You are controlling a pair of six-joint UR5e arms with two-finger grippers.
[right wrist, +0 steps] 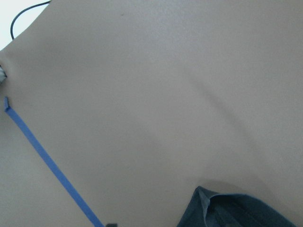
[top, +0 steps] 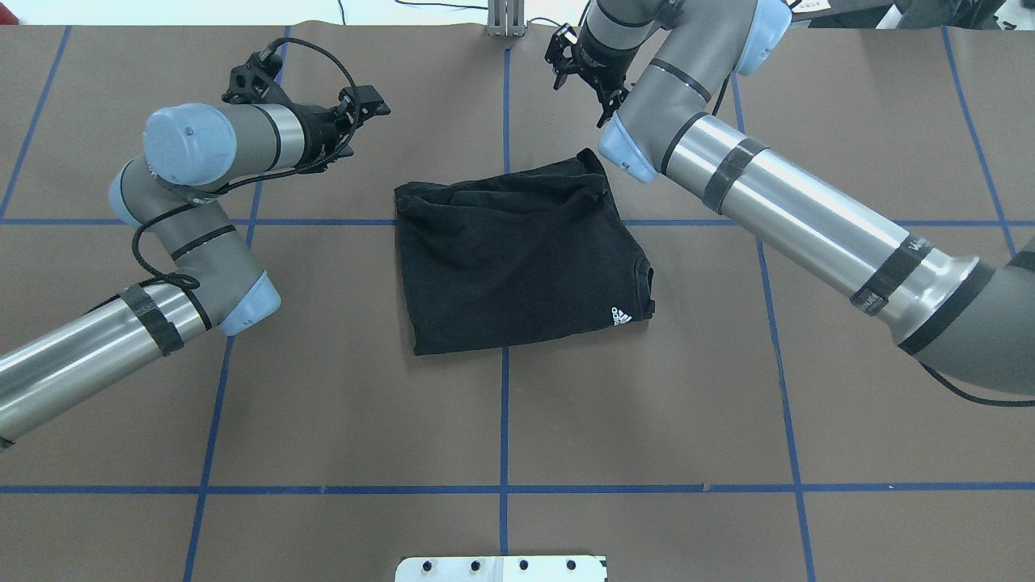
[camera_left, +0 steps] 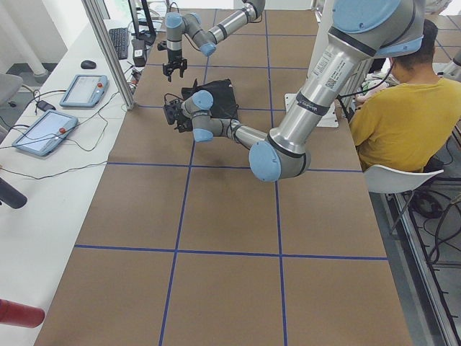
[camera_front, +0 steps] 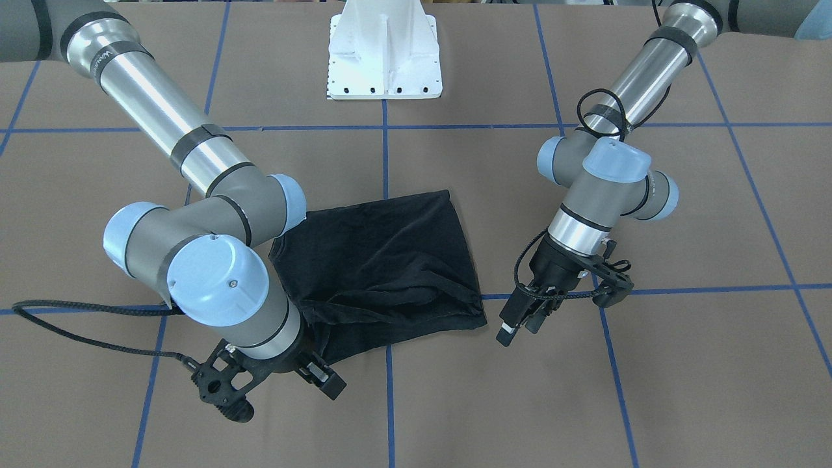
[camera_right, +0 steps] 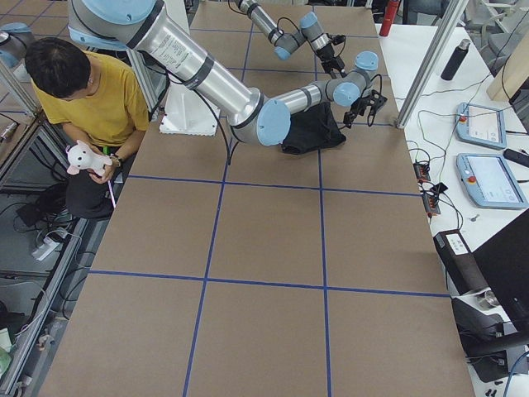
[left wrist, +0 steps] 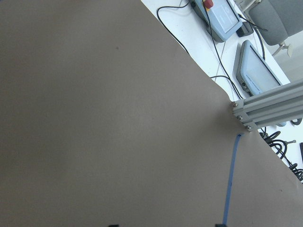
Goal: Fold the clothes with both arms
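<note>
A black T-shirt (top: 517, 250) lies folded into a rough rectangle at the middle of the brown desk (top: 323, 388), across a crossing of the blue tape lines (top: 503, 420). A small white logo (top: 618, 315) shows at the corner nearest the robot on the right arm's side, and the far edge is rumpled. The left arm (top: 97, 347) bends in from the side. The left fingers (camera_front: 513, 313) hang above the desk near the shirt's far corner, apart from the cloth. Their wrist view shows two dark tips spread wide over bare paper, so they are open and hold nothing. The right arm (top: 808, 210) reaches past the shirt's other side. The right fingers (camera_front: 327, 385) sit just beyond its far edge, not touching it. They look spread too, though only one tip shows in their wrist view, with a shirt corner low in that view. The white base (camera_front: 385, 52) stands at the robot's edge of the desk, and a person in a yellow shirt (camera_right: 91, 99) sits beside it
</note>
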